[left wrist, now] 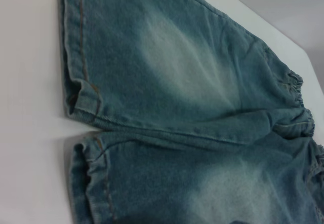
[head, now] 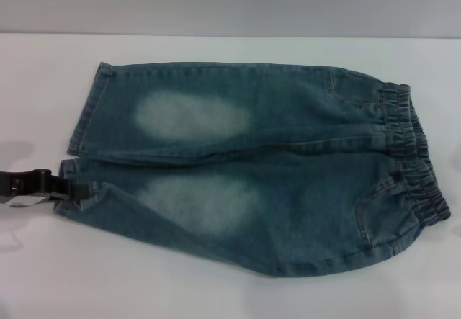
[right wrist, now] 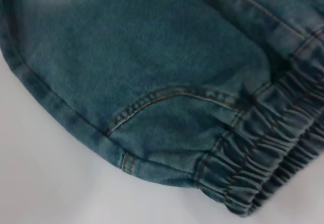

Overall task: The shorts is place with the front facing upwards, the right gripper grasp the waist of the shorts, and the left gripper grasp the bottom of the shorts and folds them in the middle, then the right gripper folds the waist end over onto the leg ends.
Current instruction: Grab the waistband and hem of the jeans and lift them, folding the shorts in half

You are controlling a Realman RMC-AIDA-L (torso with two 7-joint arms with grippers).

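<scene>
Shorts [head: 259, 168] lie flat on white tabletop [head: 216, 290], front up, legs toward robot's left, waist [head: 414, 153] toward its right. Both legs spread side by side; no fold made yet.

Left claw [head: 72, 188] low at hem of near leg [head: 72, 168], at left edge of head view. Dark fingers touch or just overlap the hem corner; cannot tell whether they are open or clamped on cloth. Left wrist view shows both leg hems [left wrist: 81, 102] and the gap between them, no fingers of its own.

Right claw not visible in head view. Right wrist view looks closely down on near waist corner: elastic band [right wrist: 263, 168] and pocket seam [right wrist: 167, 100]. Camera sits just above that corner, so the arm is probably poised there. Finger state: cannot tell.

Step in hand, as judged: approach and grasp for first fold. Each arm is at its near corner; whether the hem corner is held yet is unclear.

Next move calls for both claws to have the near edge pinched, at hem and waist, then to lift together and carry that edge over onto the far leg [head: 194, 110], keeping the cloth taut so halves line up.
</scene>
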